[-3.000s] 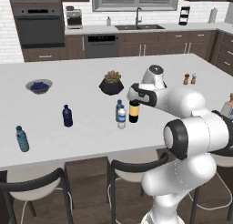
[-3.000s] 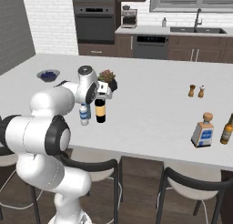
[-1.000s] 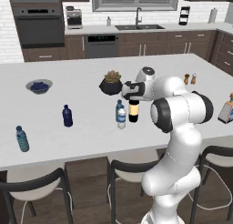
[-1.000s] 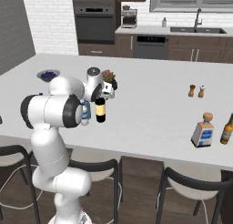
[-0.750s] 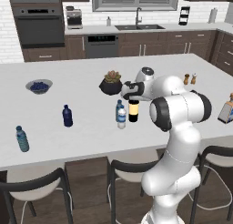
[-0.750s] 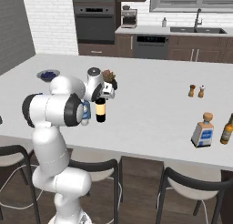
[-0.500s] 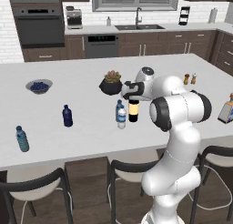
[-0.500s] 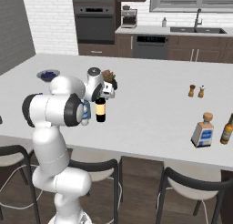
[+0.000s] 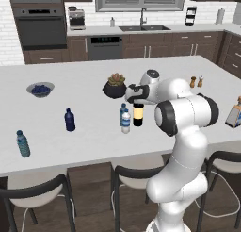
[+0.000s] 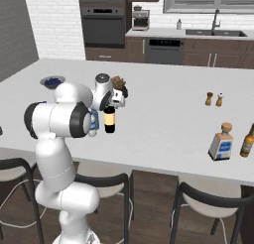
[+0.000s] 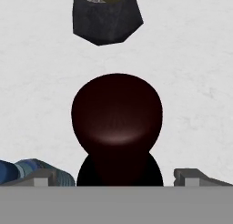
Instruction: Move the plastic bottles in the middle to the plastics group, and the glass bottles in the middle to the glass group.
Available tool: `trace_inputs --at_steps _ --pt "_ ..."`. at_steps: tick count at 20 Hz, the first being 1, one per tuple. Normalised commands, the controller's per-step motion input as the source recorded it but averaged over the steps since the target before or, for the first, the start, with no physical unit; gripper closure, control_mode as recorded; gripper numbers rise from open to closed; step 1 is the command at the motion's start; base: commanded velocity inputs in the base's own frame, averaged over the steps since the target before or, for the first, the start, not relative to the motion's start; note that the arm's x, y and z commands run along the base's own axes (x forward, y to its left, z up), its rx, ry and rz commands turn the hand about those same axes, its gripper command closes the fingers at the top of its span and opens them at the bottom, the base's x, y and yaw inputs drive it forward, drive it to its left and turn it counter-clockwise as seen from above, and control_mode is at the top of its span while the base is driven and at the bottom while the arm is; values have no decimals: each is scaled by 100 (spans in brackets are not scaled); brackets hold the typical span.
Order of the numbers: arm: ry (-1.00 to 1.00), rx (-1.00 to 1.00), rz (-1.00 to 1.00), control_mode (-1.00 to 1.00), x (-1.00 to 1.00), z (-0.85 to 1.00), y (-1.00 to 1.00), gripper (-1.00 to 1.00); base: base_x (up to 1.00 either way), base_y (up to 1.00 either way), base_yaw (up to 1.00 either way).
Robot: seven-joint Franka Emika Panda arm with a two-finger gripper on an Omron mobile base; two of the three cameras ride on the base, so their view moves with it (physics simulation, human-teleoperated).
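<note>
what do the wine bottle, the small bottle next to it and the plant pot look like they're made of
Wine bottle: probably dark glass, glossy, with a yellow paper-like label and dark red foil showing a soft sheen on top. Small bottle: looks like thin clear plastic, see-through with a blue label and cap. Plant pot: matte dark grey, mottled like stone or ceramic; hard to say which.
</note>
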Motion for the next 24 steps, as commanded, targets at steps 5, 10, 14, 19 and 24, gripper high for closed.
trace_inputs --at_steps 5,10,14,19,24 --pt "0 0 0 -100 0 0 0 100 0 0 0" --pt "0 0 0 -100 0 0 0 100 0 0 0" --pt "0 0 0 -100 0 0 -1 100 0 0 0" --pt "-4 5 -4 -100 -45 7 -39 100 0 0 0" --pt "-15 1 -9 -100 -68 40 -47 100 0 0 0"
